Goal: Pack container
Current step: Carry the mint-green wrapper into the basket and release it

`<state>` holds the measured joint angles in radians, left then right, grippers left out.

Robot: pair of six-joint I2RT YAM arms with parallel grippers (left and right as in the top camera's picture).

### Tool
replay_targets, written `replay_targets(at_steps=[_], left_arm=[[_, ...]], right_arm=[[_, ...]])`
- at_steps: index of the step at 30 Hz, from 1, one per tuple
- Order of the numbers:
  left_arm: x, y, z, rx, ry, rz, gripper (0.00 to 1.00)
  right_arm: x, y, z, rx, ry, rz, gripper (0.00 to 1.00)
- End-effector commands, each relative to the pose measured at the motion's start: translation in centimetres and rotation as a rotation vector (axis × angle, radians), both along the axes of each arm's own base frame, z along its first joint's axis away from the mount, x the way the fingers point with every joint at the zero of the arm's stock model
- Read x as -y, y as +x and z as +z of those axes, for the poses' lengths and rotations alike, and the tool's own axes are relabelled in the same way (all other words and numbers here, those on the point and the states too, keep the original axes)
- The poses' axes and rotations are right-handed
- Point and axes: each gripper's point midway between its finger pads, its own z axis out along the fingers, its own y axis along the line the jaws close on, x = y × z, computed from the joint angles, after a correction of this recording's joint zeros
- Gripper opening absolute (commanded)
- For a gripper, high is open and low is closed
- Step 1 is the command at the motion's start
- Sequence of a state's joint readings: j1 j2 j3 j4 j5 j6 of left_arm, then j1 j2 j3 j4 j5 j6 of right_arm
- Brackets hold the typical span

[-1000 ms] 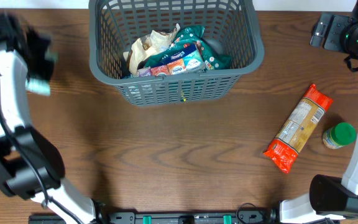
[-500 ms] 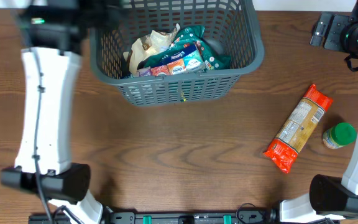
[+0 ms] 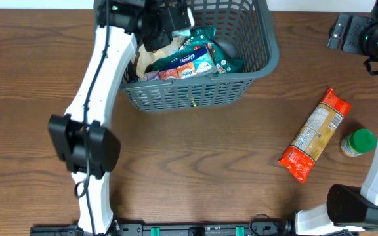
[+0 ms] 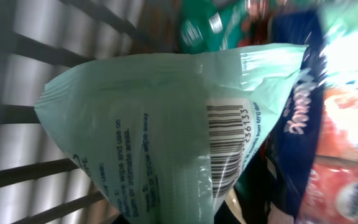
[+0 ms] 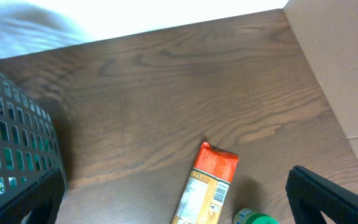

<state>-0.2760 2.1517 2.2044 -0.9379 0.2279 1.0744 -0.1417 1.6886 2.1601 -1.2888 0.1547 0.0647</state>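
Left pincer [image 3: 165, 26]: at the upper left of the overhead frame, over the container's left half. It is judged clamped on the pouch, whose lower end tapers to the bottom edge of the left wrist view. The fingers themselves are hidden.
Pouch [image 4: 166, 124]: pale green film with a barcode panel, hanging inside the lattice wall.
Container [image 3: 189, 97]: upper centre of the overhead frame, standing upright on the tabletop. It is part-filled with green and blue packs and a crumpled pale bag.
Container handling: judged stiff, light for its bulk and not fragile. It is likely to slide if pushed.
Container grip zone: take the thick rim or a lattice slot. The rounded corners give poor purchase.
Tabletop [image 3: 195, 170]: dark wood grain, flat and smooth.
Orange packet [image 3: 315, 134]: lies flat at the right, well apart from the container.
Green-lidded jar [image 3: 358, 142]: just beside the packet's right side.
Right pincer [image 5: 176, 179]: fingers wide apart, holding nothing, at the upper right of the overhead frame.
Room: a pale band lies beyond the far tabletop edge, and a tan panel fills the upper right of the right wrist view.
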Motion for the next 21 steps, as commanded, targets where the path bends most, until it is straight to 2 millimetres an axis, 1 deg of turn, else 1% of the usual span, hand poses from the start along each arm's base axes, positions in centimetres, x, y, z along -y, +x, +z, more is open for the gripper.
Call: replay_targets(at_steps=[1, 3, 4, 5, 8, 10, 11, 12, 14, 16, 19, 21], left_arm=[[-0.4, 0.3, -1.2, -0.022, 0.017, 0.010, 0.13], [-0.6, 0.4, -2.3, -0.046, 0.024, 0.014, 0.22], [-0.6, 0.3, -2.6, -0.055, 0.027, 0.013, 0.25], [-0.7, 0.3, -2.8, -0.063, 0.029, 0.015, 0.31], [-0.8, 0.1, -2.9, -0.071, 0.031, 0.016, 0.43], [-0.8, 0.1, -2.9, -0.070, 0.031, 0.017, 0.57], [-0.8, 0.1, -2.8, -0.068, 0.031, 0.017, 0.67], [-0.8, 0.1, -2.6, -0.065, 0.030, 0.017, 0.75], [-0.9, 0.0, -1.6, -0.044, 0.026, 0.019, 0.76], [-1.3, -0.1, 0.3, -0.010, 0.019, 0.058, 0.78], [-3.3, -0.3, 4.2, 0.067, 0.022, 0.169, 0.82], [-5.3, -0.6, 7.0, 0.112, -0.004, 0.278, 0.86]], right_arm=[[0.2, 0.0, -0.1, -0.006, -0.016, 0.002, 0.99], [0.2, 0.0, -0.1, -0.006, -0.016, 0.001, 0.99], [0.2, 0.0, -0.1, -0.006, -0.016, 0.002, 0.99], [0.2, 0.0, -0.1, -0.006, -0.016, 0.001, 0.99], [0.3, 0.0, -0.1, -0.006, -0.017, 0.001, 0.99], [0.3, 0.0, -0.1, -0.006, -0.017, 0.001, 0.99], [0.2, 0.0, -0.1, -0.005, -0.017, 0.002, 0.99], [0.3, 0.0, -0.1, -0.005, -0.017, 0.001, 0.99], [0.3, 0.0, -0.1, -0.007, -0.018, 0.002, 0.99], [0.3, 0.0, -0.1, -0.008, -0.021, 0.007, 0.99], [0.3, 0.1, 0.0, -0.003, -0.022, 0.006, 0.99], [0.4, 0.3, 0.3, 0.013, -0.027, 0.004, 0.99]])
